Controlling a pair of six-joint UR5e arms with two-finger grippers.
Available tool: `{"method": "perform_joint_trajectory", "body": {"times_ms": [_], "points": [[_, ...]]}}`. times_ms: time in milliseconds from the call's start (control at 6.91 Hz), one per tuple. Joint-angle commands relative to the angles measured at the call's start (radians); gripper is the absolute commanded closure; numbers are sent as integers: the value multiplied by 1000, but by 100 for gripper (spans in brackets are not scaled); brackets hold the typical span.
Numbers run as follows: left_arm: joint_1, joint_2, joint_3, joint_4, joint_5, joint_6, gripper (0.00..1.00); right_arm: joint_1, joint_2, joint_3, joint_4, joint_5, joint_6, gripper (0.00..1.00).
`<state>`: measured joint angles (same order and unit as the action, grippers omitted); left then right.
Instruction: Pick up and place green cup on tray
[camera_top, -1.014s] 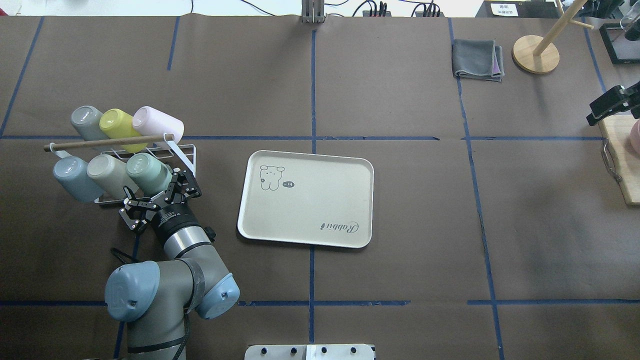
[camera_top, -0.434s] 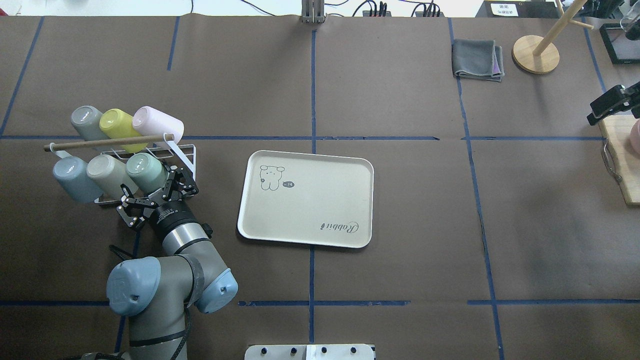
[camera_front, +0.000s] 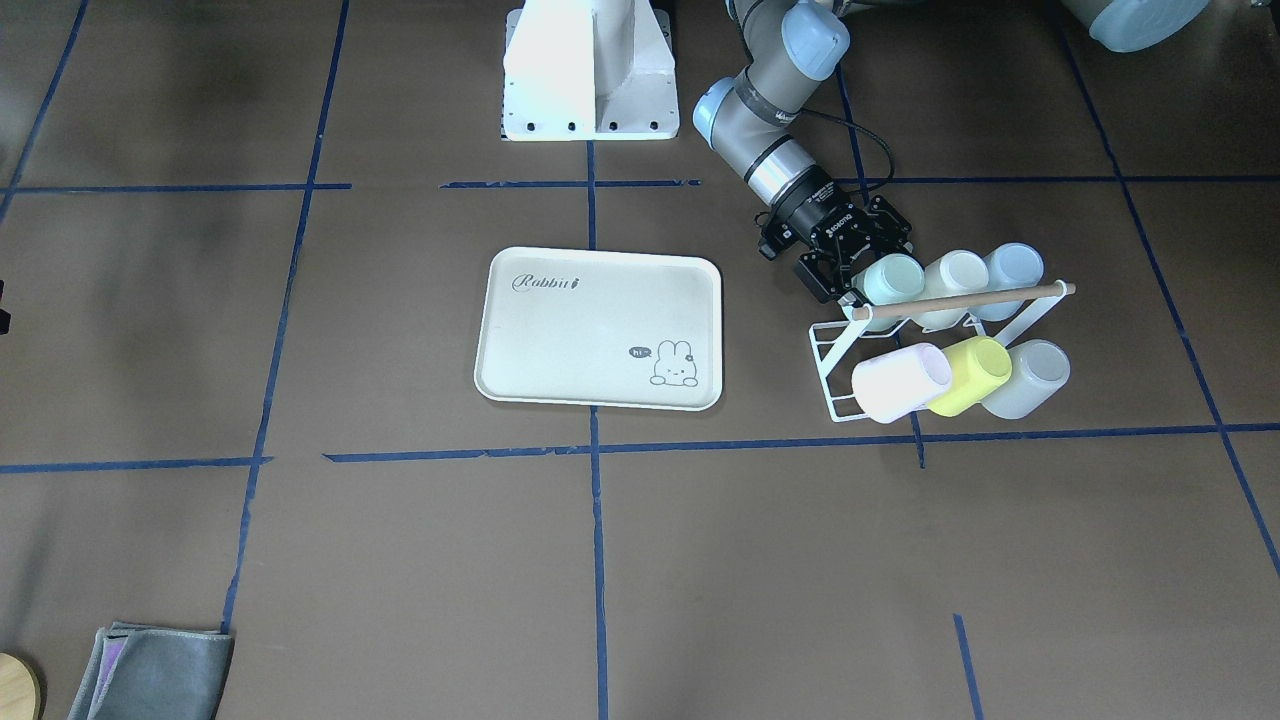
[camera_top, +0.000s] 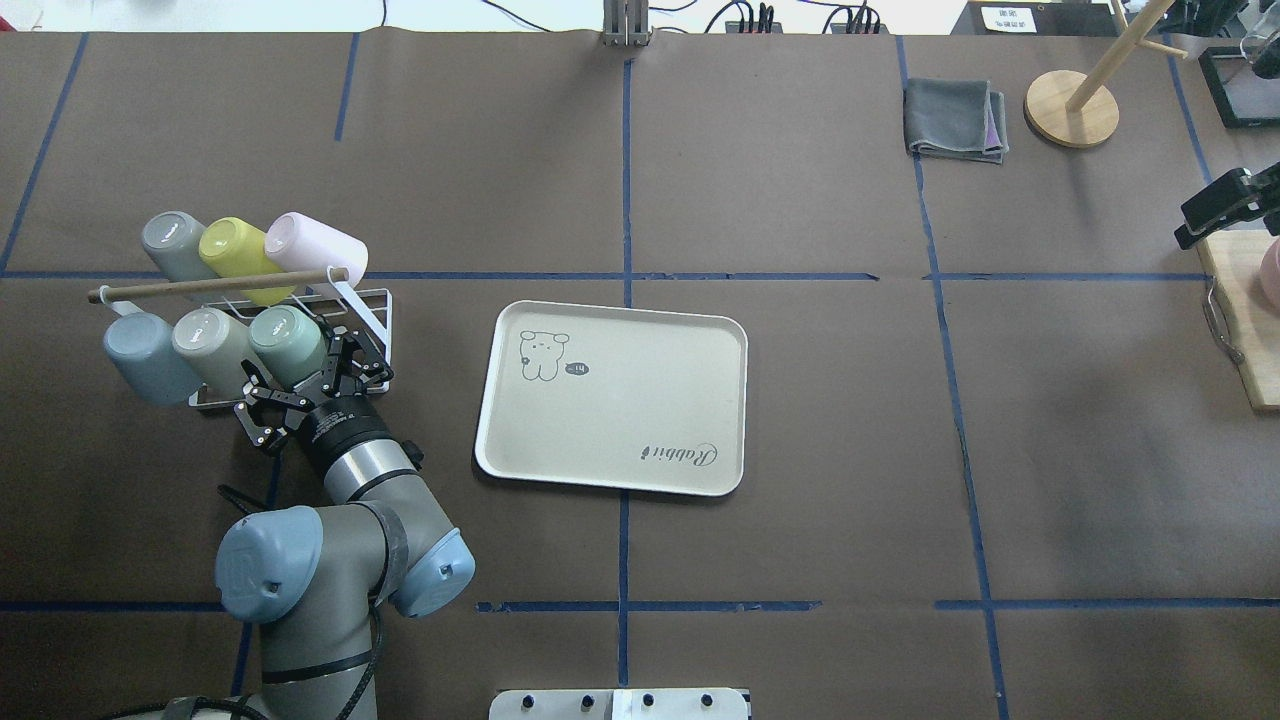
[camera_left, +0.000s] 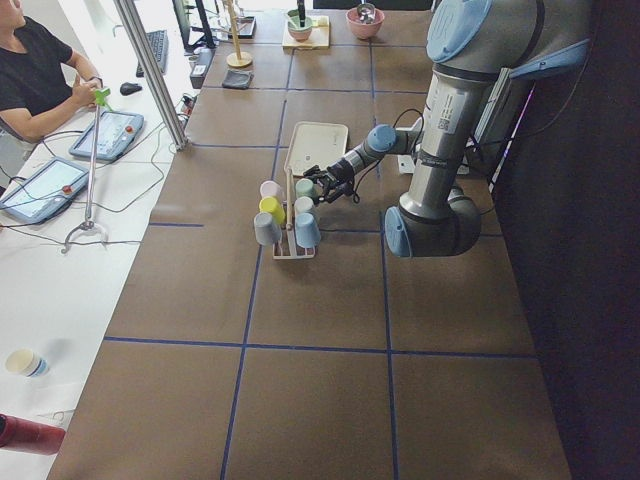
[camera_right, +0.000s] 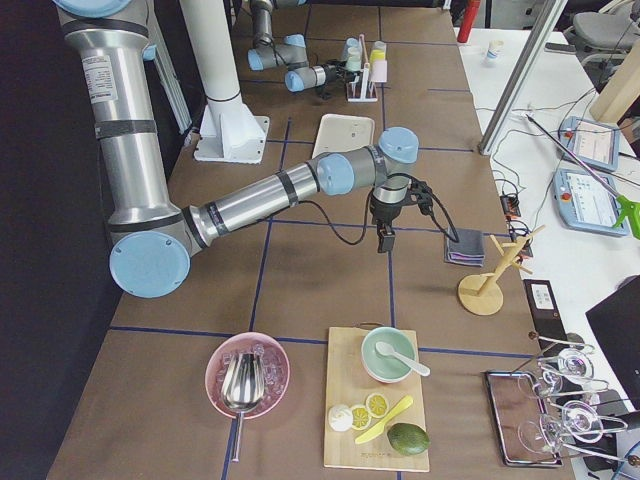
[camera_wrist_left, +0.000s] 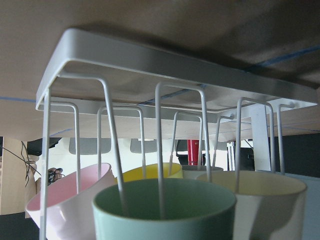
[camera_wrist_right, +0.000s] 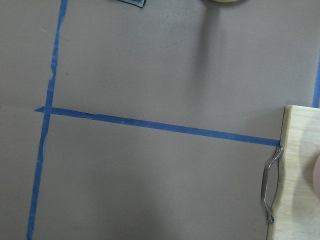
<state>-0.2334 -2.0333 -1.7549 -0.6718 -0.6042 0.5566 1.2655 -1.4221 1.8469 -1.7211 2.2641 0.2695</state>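
Note:
The green cup (camera_top: 287, 343) lies mouth-down on a peg of the white wire rack (camera_top: 372, 308), rightmost in the near row. It also shows in the front view (camera_front: 892, 279) and fills the bottom of the left wrist view (camera_wrist_left: 165, 210). My left gripper (camera_top: 300, 366) is open, with its fingers on either side of the cup's lower part; in the front view the gripper (camera_front: 858, 262) sits just behind the cup. The cream tray (camera_top: 640, 330) lies flat to the right of the rack. My right gripper (camera_top: 1222, 210) hovers at the far right edge; it is open.
The rack also holds a beige cup (camera_top: 208, 345), a pale blue cup (camera_top: 140, 350), a grey one (camera_top: 172, 243), a yellow-green one (camera_top: 230, 250) and a pink one (camera_top: 310, 247), under a wooden rod (camera_top: 215, 284). A folded grey cloth (camera_top: 955, 118), a wooden stand (camera_top: 1070, 107) and a cutting board (camera_top: 1245, 320) lie far right.
My left gripper has moved forward toward the rack, and its open fingers now straddle the green cup. The right arm has hardly moved.

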Motion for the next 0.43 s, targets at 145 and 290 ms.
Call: {"method": "perform_joint_trajectory", "body": {"times_ms": [145,290], "points": [[0,-4,-2,-26,-2,-1,56,0,0,0,0,0,2,0],[0,-2,0,-28,0,0,69,0,0,0,0,0,4,0]]}}
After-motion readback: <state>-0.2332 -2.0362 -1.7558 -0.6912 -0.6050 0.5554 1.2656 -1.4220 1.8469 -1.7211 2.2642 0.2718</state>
